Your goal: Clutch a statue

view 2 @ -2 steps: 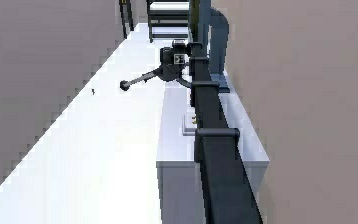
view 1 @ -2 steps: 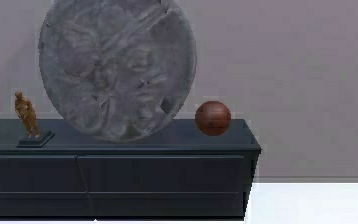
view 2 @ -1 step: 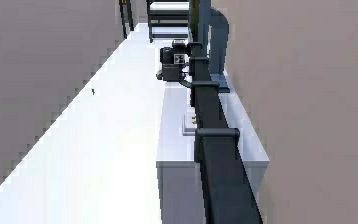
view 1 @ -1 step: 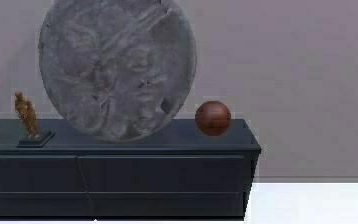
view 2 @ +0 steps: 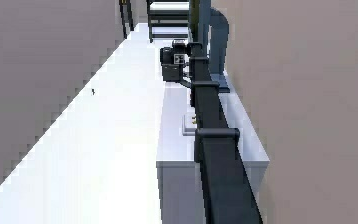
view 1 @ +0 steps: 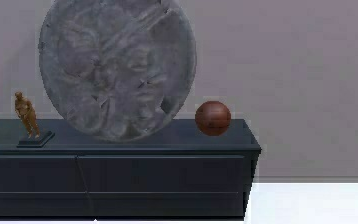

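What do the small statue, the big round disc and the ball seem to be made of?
Small statue: golden yellow all over, probably brass or bronze.
Round disc: mottled grey, looks like carved stone.
Ball: red-brown with dark lines, likely rubber.

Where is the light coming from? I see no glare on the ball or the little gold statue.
No lamp or window shows, so the source cannot be told. Forward view: soft, even light, no glare on the ball or the statue; the cabinet front is dark. Arm side view: the floor is bright and flat; the dark arm shows little shading.
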